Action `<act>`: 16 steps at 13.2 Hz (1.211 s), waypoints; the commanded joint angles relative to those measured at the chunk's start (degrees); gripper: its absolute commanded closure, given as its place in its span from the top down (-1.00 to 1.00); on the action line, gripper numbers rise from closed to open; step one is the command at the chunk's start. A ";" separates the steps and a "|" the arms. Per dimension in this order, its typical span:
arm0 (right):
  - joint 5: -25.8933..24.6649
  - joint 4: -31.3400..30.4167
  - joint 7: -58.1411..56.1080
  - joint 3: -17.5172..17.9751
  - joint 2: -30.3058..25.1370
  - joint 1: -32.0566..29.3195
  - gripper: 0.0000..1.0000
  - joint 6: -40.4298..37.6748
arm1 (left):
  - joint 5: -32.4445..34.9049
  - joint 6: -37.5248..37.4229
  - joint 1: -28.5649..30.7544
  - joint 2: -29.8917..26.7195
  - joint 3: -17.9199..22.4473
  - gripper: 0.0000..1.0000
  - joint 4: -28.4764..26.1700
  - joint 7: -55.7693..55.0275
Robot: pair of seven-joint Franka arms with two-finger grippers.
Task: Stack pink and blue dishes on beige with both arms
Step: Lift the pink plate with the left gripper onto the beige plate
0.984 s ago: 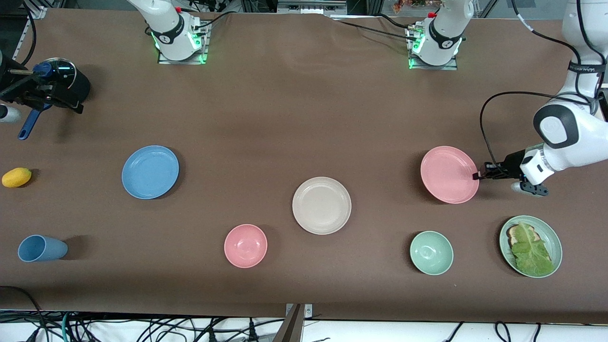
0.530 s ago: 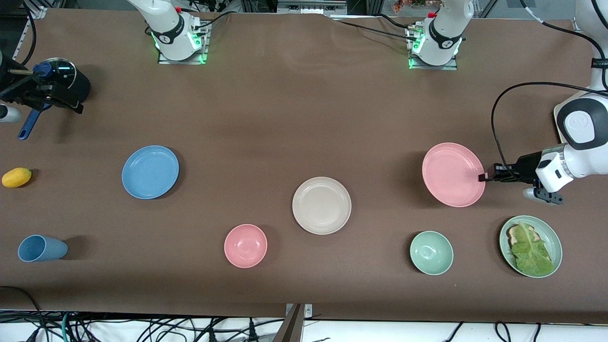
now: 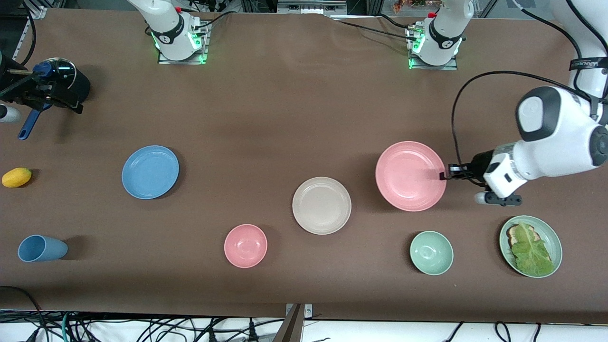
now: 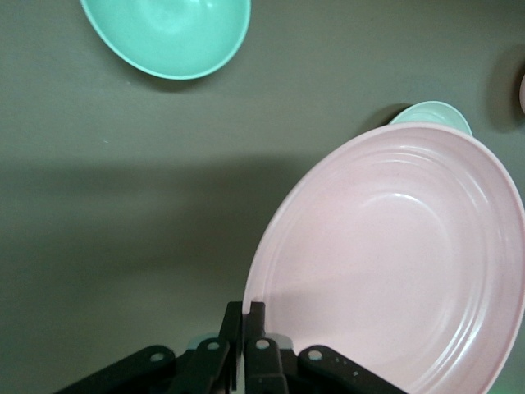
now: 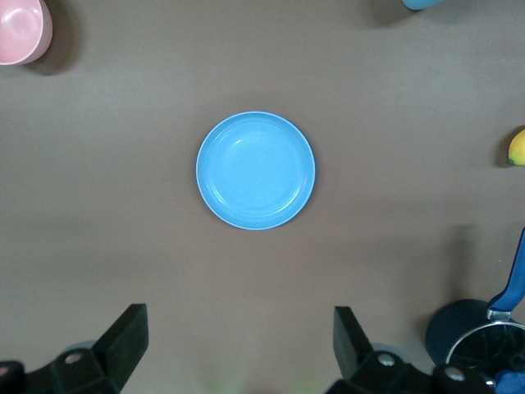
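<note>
Pink plate centre-right of front view, lifted, rim pinched by left gripper, not yet over beige plate at centre. Blue plate centre-left, untouched; right gripper spread wide at upper left, empty. Nothing stacked.

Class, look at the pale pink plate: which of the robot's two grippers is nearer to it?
Left. The left gripper is shut on the pink plate at its rim, holding it above the table. The right gripper is open, high at the upper left of the front view.
</note>
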 commanded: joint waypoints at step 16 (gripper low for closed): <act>0.98 1.56 0.49 0.26 0.40 -0.58 1.00 -1.11 | 32.97 28.71 -21.09 17.37 -3.36 -1.00 0.95 -50.61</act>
